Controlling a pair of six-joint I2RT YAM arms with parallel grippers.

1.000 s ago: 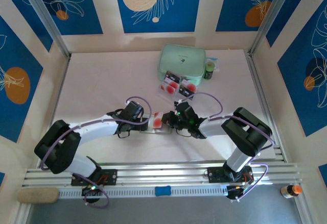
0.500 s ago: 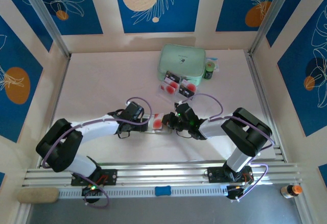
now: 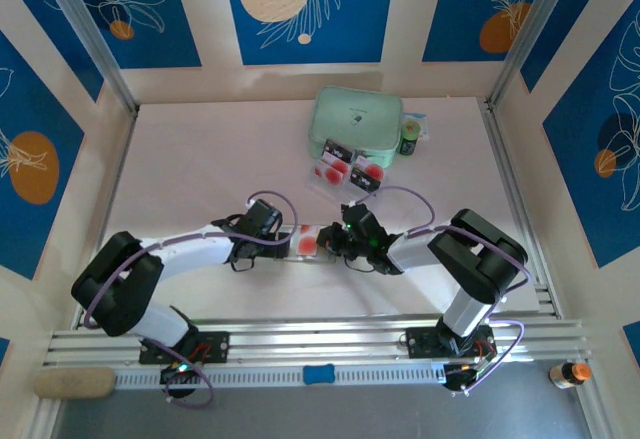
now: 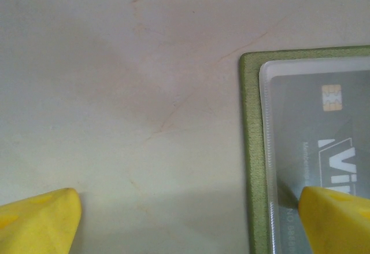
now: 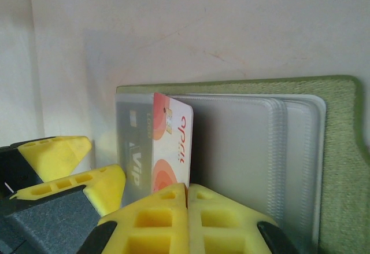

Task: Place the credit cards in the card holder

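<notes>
The right gripper (image 5: 186, 199) is clamping one card (image 5: 171, 141), pale with red circles (its red lettering reads "april"), and is holding it on edge against the clear pockets of the holder (image 5: 341, 150). One grey card (image 5: 132, 150) reading "VIP" is sitting in a pocket. The left gripper (image 4: 188, 210) is standing wide open, one finger (image 4: 338, 219) over the holder, which is lying open between the two grippers. At least two other cards (image 3: 338, 164) are lying farther back, beside one mint case (image 3: 355, 121).

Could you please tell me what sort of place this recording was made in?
Most likely a purpose-built robot test booth, not a home: a pale table boxed in by blue printed wall panels, with aluminium rails along its near edge.
</notes>
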